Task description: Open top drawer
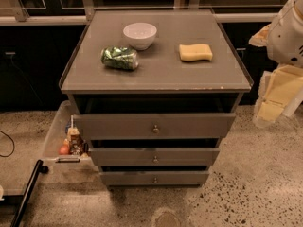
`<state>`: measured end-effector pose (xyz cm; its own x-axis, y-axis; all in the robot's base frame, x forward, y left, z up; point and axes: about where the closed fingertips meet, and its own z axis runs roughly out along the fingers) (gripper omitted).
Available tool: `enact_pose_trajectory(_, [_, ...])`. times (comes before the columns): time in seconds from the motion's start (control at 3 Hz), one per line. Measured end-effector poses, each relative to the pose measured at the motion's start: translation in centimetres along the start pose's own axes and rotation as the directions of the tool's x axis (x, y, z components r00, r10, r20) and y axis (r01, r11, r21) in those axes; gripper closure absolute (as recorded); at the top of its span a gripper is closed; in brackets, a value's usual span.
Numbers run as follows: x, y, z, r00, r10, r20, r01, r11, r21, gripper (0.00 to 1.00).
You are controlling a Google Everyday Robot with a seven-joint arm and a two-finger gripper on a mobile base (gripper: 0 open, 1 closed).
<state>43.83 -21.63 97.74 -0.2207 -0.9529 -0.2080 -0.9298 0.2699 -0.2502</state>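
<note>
Nearest the camera, speckled floor [236, 193] is seen, with the bottom drawer [123, 178] just behind it. The top drawer [118, 126] is found directly under the front edge of the worktop [161, 74]. It is the widest of three grey fronts, and the middle drawer [123, 156] lies below it. Its long axis is laid left to right, parallel to that front edge. Its face and brass knob [155, 128] are pointed toward the camera, so a pull straight out from the front edge is judged to be needed. A dark gap is seen above the front; the drawer is judged at most slightly out, and its interior is not shown.

On the worktop, a bowl [140, 34] is set toward the back edge, a green packet [120, 58] toward the left edge, and a sponge [195, 52] toward the right edge. All are placed back from the front edge, so none is likely to be disturbed by the pull.

The gripper [274, 103] is held off the worktop's right edge, beyond the front right corner and well apart from the knob, probably because no approach is begun. It is wide open.
</note>
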Motion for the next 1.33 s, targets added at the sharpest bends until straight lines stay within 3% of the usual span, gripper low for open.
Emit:
enact_pose_trajectory(0.33, [0.0, 0.0, 0.0, 1.000, 0.000, 0.000, 0.000, 1.0000, 0.000, 0.00])
enact_pose_trajectory(0.67, [0.7, 1.3, 4.1, 1.000, 0.014, 0.018, -0.013, 0.9972, -0.073, 0.00])
enact_pose_trajectory(1.0, [1.9, 3.1, 11.0, 0.999, 0.027, 0.036, -0.021, 0.9851, -0.171, 0.00])
enact_pose_trajectory(1.33, [2.9, 4.6, 16.3, 0.998, 0.019, 0.058, -0.006, 0.9777, -0.210, 0.00])
